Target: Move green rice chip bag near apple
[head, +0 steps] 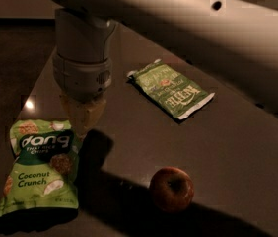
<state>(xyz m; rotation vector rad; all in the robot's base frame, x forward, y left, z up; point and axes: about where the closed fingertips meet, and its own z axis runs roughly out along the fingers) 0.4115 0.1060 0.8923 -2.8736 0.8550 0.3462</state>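
The green rice chip bag lies flat and face up at the near left corner of the counter, its printed top toward the far edge and its bottom seam toward the near edge. That leaves the puffy upper seam open to an approach from above. The gripper hangs straight down from its wrist right over the bag's upper right corner, at or just above the seam. It is closed, but whether it is pinching the foil I cannot tell. That corner is probably chosen because the crimped edge gives a thin, firm lip to take hold of. The apple sits by the near edge around the middle, well apart from the bag with bare counter between them, so the bag has to go to the right along that edge. A flatter Kettle bag lies farther back, off that path.
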